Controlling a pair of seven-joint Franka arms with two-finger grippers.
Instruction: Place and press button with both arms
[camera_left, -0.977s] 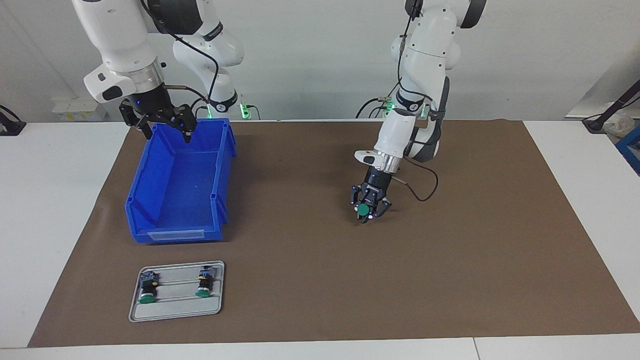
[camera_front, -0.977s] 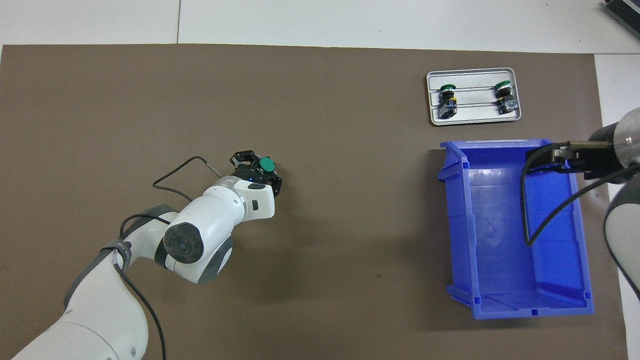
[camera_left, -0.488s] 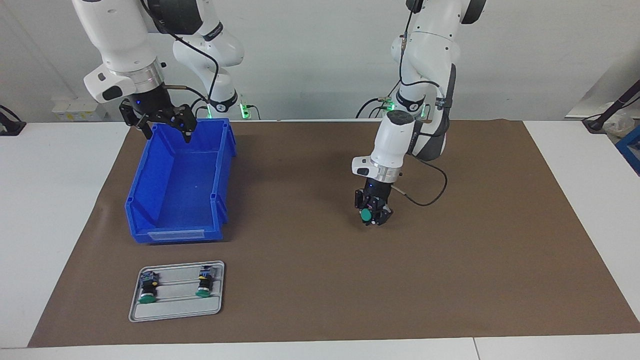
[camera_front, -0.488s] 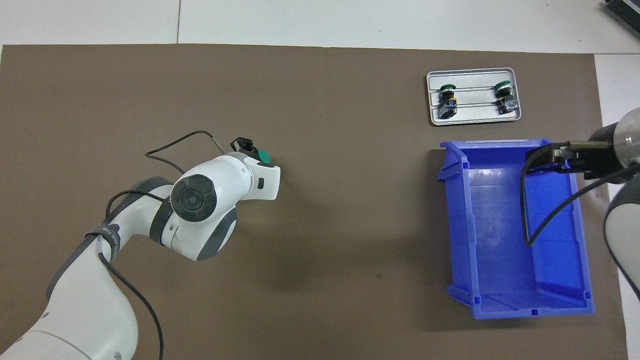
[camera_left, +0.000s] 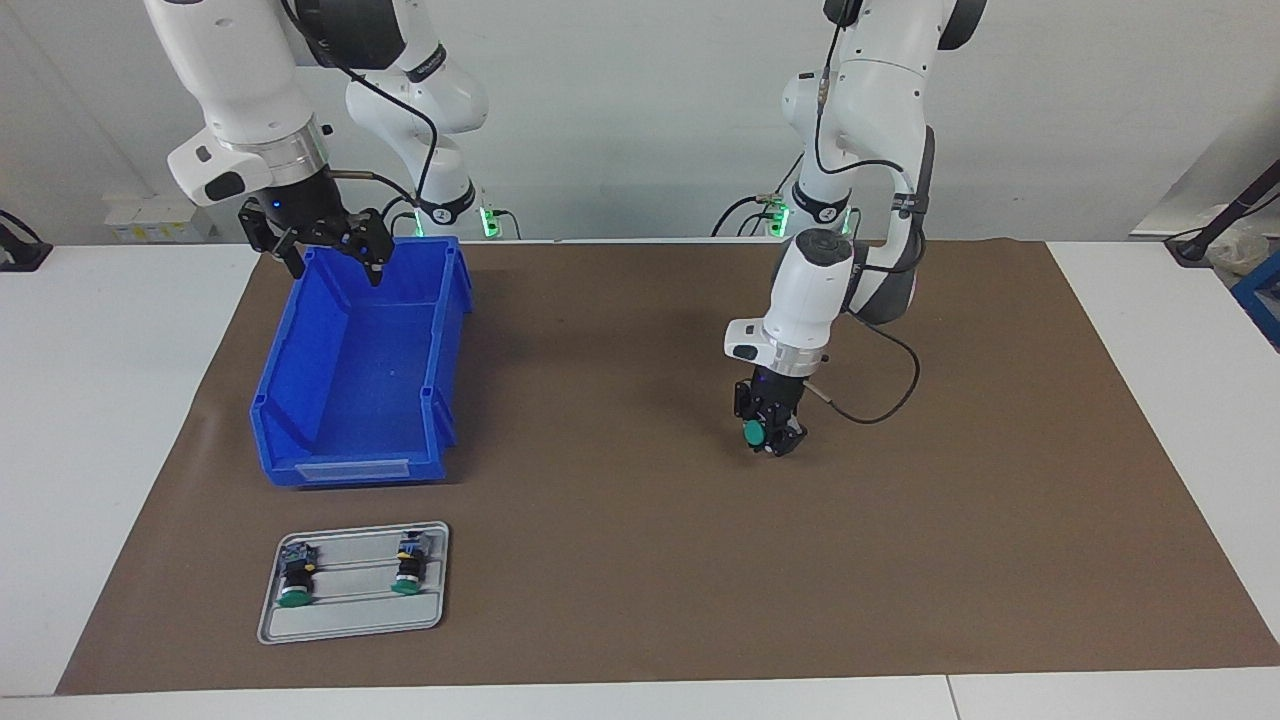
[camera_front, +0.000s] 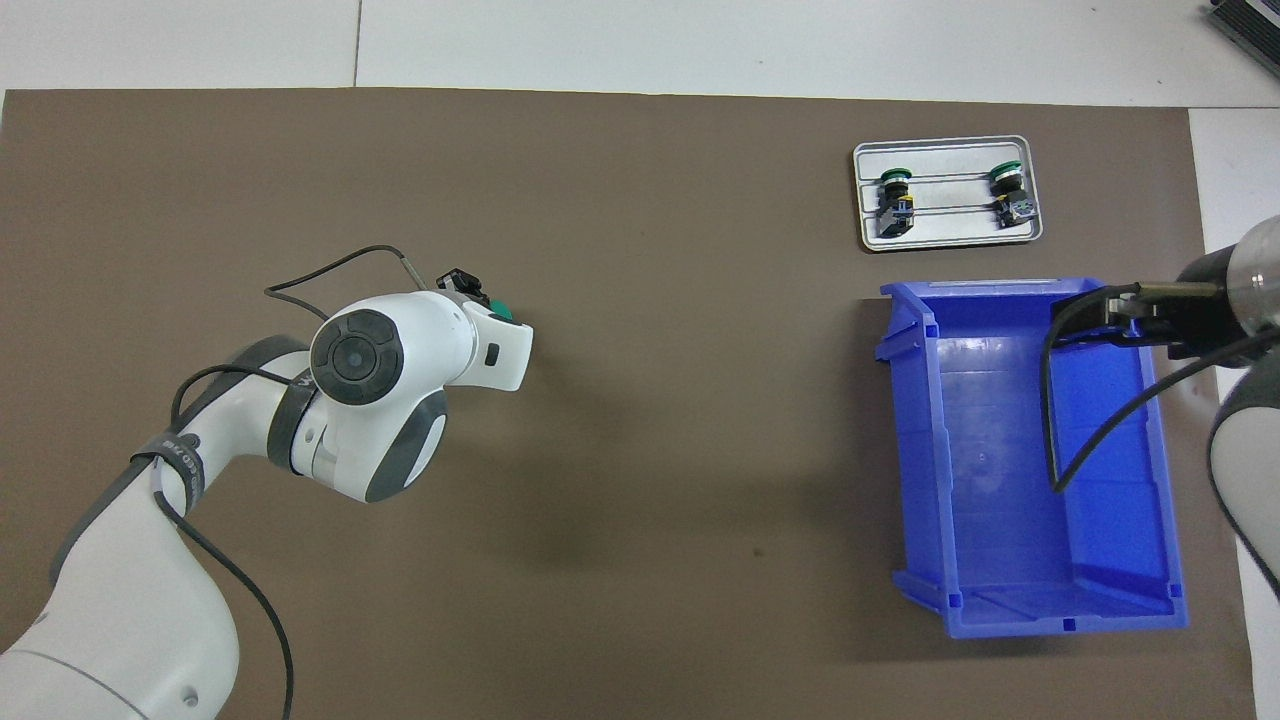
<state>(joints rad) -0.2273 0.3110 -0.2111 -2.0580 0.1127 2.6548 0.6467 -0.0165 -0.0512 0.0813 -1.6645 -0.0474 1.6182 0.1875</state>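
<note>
Since the earlier frame, left gripper (camera_left: 771, 437) has shifted toward the left arm's end over the brown mat (camera_left: 640, 560), clamped on the green-capped button (camera_left: 753, 432). Right gripper (camera_left: 330, 252) waits, fingers apart, over the blue bin (camera_left: 300, 400). Farthest out, a grey tray (camera_left: 350, 620) carries two more buttons.

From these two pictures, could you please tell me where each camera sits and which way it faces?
Facing view: high across the table, looking back at both arms; the left hand holds a green button over the brown mat, and the right hand waits open over the blue bin.
Overhead view: high above the robots' end, looking steeply down and forward; the left arm enters bottom left, its wrist hiding most of the button.
Shared, half a turn apart: the bin, and the tray with two buttons.
</note>
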